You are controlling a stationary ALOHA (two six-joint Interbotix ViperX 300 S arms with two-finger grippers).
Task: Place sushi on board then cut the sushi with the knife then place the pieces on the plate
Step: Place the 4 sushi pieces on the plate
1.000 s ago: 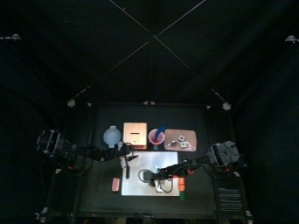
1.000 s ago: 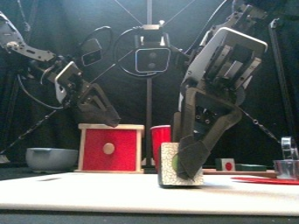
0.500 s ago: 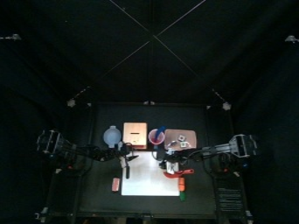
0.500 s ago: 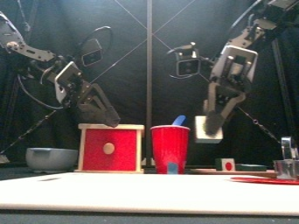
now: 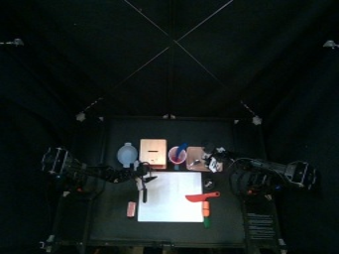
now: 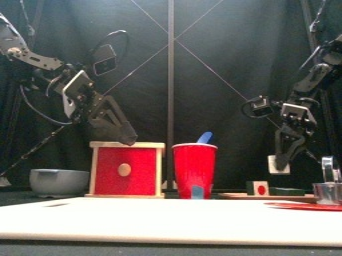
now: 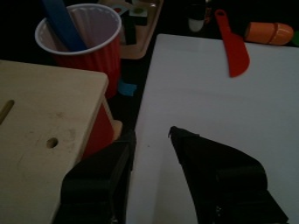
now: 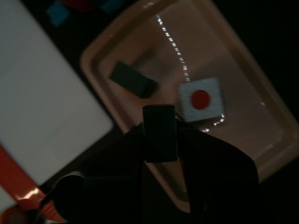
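My right gripper (image 8: pixel 160 129) is shut on a white-faced sushi piece (image 8: pixel 160 144) and holds it just above the pink tray (image 8: pixel 251 66). On the tray lie a dark piece (image 8: pixel 135 77) and a piece showing a white face with a red dot (image 8: pixel 200 98). In the front view the held piece (image 6: pixel 275 163) hangs at the right, above the dotted piece (image 6: pixel 259 187). The red knife (image 5: pixel 201 196) lies on the white board (image 5: pixel 172 198). My left gripper (image 7: pixel 152 140) hovers open and empty over the board's back left edge.
Along the back stand the blue-grey bowl (image 6: pixel 59 181), the wooden box (image 6: pixel 127 168) and the red cup (image 6: pixel 195 168) holding the blue knife (image 6: pixel 205 138). An orange toy (image 7: pixel 271 32) lies past the board's edge. A metal cutter (image 6: pixel 327 188) stands at far right.
My right gripper lifted the sushi piece off the board and carried it right and back to above the pink tray. The left arm has stayed still.
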